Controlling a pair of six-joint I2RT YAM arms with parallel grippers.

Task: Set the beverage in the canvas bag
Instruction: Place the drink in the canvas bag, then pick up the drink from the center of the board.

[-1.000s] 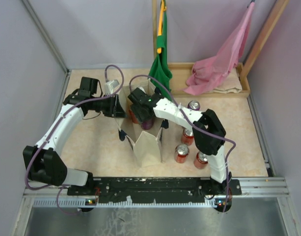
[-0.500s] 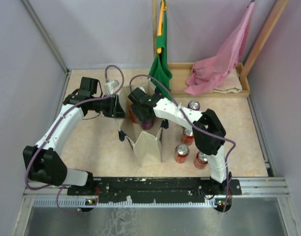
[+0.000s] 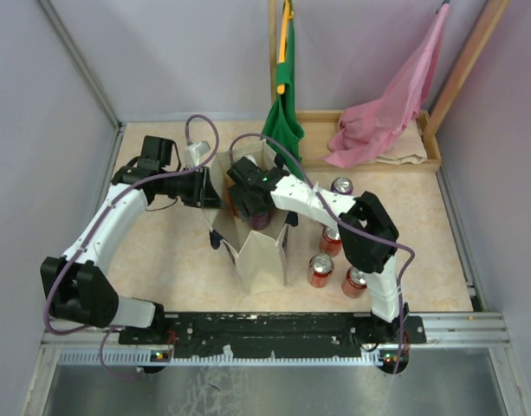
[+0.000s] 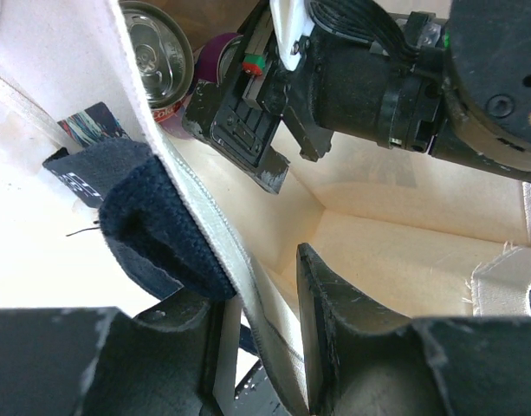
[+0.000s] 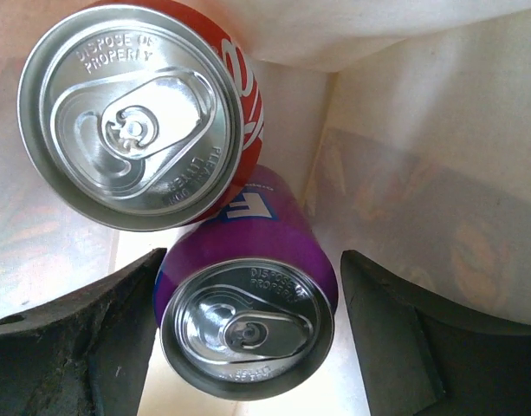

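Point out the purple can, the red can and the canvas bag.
Purple drink can (image 5: 248,325): right wrist view, its silver lid.
Red drink can (image 5: 131,117): right wrist view, its silver lid.
Cream canvas bag with navy handles (image 3: 263,260): top view, near outer wall.

3 pale lilac-grey walls (image 3: 161,61) close in a beige marbled tabletop (image 3: 170,269). Beyond the left arm's fingers (image 4: 334,321) and to their right, a shallow wooden tray (image 3: 378,166) lies against the back wall beside 2 wooden posts (image 3: 273,52). A green cloth bag (image 3: 284,121) and a pink cloth bag (image 3: 386,113) hang there. The light is soft and even.
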